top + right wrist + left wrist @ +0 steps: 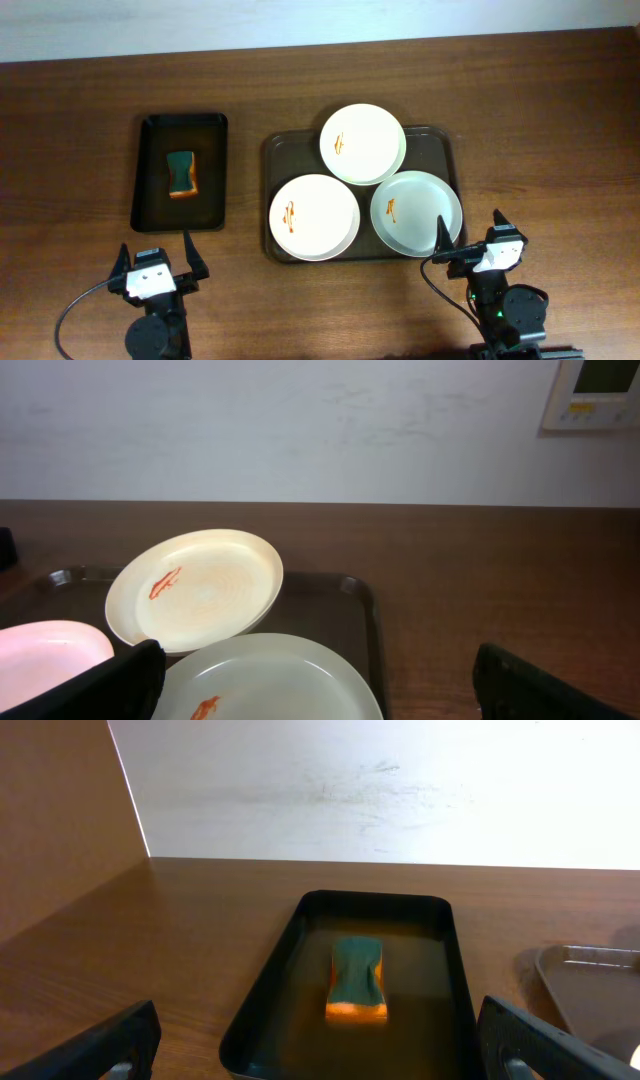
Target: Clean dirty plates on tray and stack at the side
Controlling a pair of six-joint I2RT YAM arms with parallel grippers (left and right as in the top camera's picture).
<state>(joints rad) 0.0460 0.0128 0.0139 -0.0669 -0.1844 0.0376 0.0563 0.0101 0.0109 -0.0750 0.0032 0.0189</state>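
Three white plates lie on the dark brown tray (280, 150), each with an orange-brown smear: a back plate (363, 143) resting partly on the other two, a front left plate (314, 216) and a front right plate (416, 213). My left gripper (158, 257) is open and empty, in front of the black tray (150, 150). My right gripper (470, 240) is open and empty at the brown tray's front right corner. The right wrist view shows the back plate (195, 588) and the front right plate (270, 680) between my open fingers (330, 690).
A green-and-orange sponge (181, 173) lies in the narrow black tray; it also shows in the left wrist view (357, 980), inside that tray (440, 920) ahead of my open fingers (320, 1050). Bare wooden table (550, 150) lies right of the brown tray.
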